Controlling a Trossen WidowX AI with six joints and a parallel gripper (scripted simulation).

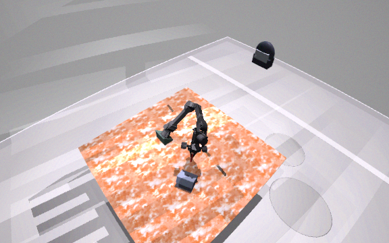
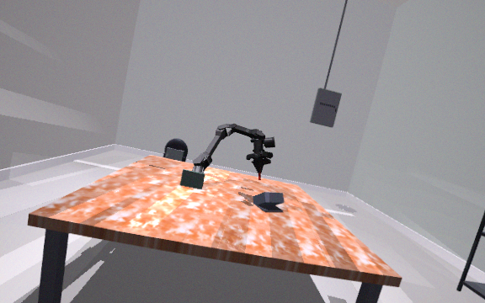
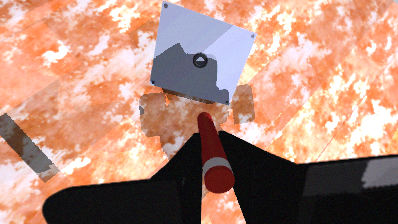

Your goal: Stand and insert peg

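My gripper [image 1: 192, 152] [image 2: 259, 170] [image 3: 209, 137] is shut on the red peg [image 1: 191, 158] [image 2: 259, 177] [image 3: 212, 145] and holds it in the air. In the wrist view the end with the white band [image 3: 216, 164] is nearest the camera, and the plain end points down and away, beyond the fingertips. The sloped panel [image 1: 186, 181] [image 2: 269, 199] [image 3: 235, 52] sits on the table, apart from the peg. Its one hole [image 3: 200, 60] shows in the wrist view, above the peg's plain end in the picture. A shadow covers part of the panel's face around the hole.
The arm's base [image 1: 164, 138] [image 2: 192, 179] stands on the mottled orange table [image 1: 140, 189] [image 2: 162, 227]. Dark shadow patches lie on the table near the panel. A dark domed object [image 1: 263, 55] [image 2: 175, 149] stands beyond the table, and a shelf rack [image 2: 484, 210] is far to the right.
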